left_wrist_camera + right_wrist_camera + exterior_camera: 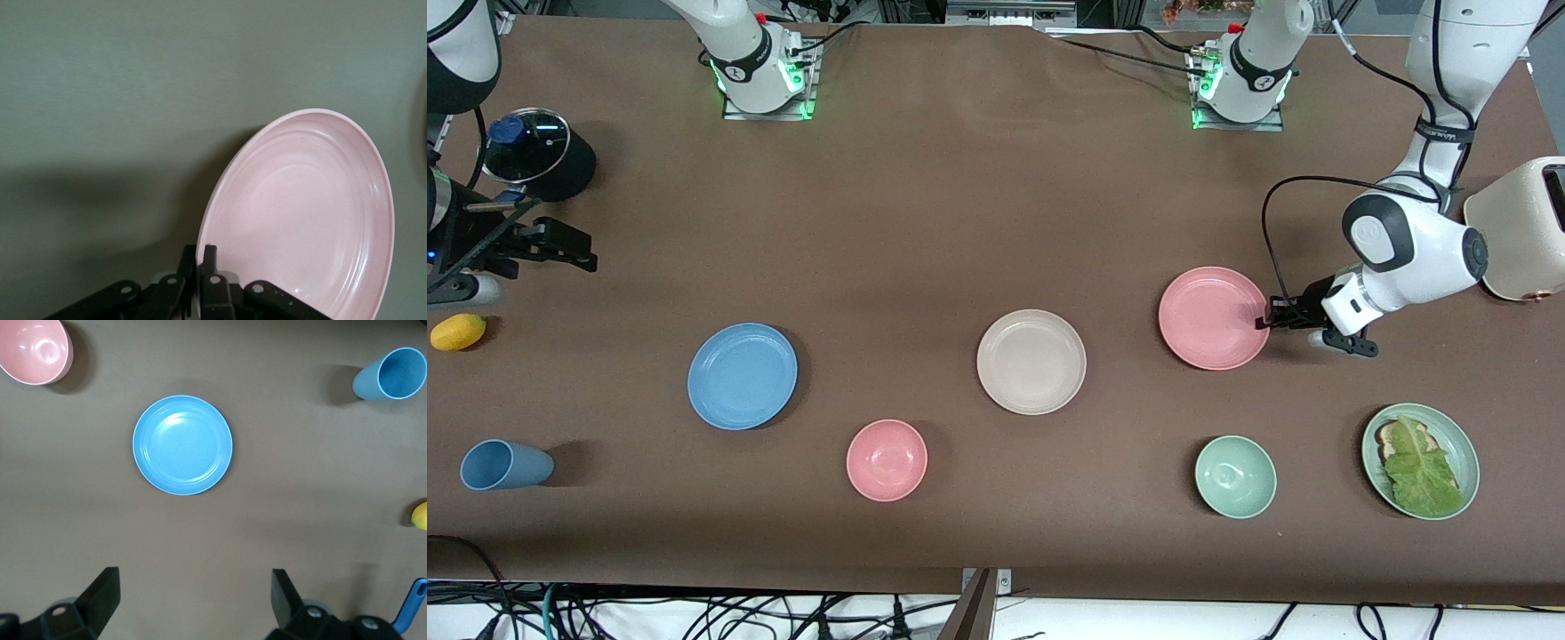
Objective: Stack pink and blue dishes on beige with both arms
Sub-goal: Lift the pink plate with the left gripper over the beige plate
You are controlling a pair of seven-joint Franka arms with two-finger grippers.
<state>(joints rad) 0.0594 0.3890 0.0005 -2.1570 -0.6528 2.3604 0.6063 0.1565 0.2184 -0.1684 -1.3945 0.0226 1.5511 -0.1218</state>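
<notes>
The pink plate lies toward the left arm's end of the table. My left gripper is shut on its rim at the edge toward that end. In the left wrist view the two fingers pinch the rim of the pink plate, one inside and one outside. The beige plate sits mid-table with nothing on it. The blue plate lies toward the right arm's end. My right gripper hangs open above that end, with nothing between its fingers and the blue plate some way ahead of it.
Near the front edge stand a blue cup, a pink bowl, a green bowl and a pale green plate with lettuce. A lemon and a lidded black pot sit by the right arm. A cream toaster stands by the left arm.
</notes>
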